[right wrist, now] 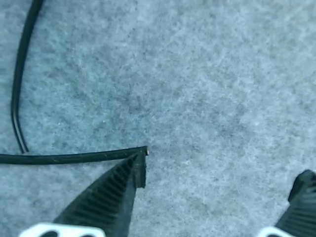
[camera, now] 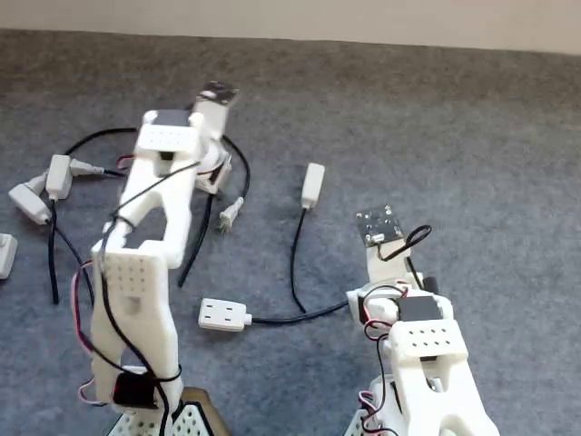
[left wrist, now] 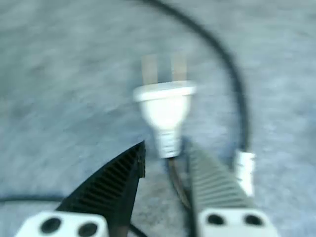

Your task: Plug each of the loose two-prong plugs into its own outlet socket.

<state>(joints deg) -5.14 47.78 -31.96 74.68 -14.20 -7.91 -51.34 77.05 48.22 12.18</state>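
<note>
A white two-prong plug (left wrist: 165, 106) lies on the grey carpet, prongs pointing away from my left gripper (left wrist: 167, 150). That gripper is closing, and the plug's narrow tail sits between its fingertips without a clear grip. From above, this plug (camera: 228, 215) lies just beyond my left arm (camera: 168, 173). A white outlet socket (camera: 224, 314) rests on the carpet between the arms, and its black cord runs right to my right gripper. My right gripper (right wrist: 222, 168) stands wide open over bare carpet, holding nothing, with that black cord (right wrist: 74, 158) beside one fingertip.
Several white plugs and adapters on black cords (camera: 56, 177) lie at the far left. Another black cord (left wrist: 232, 74) with a white tag passes close to the left gripper. My right arm (camera: 413, 336) stands at the lower right. Open carpet spreads to the right and back.
</note>
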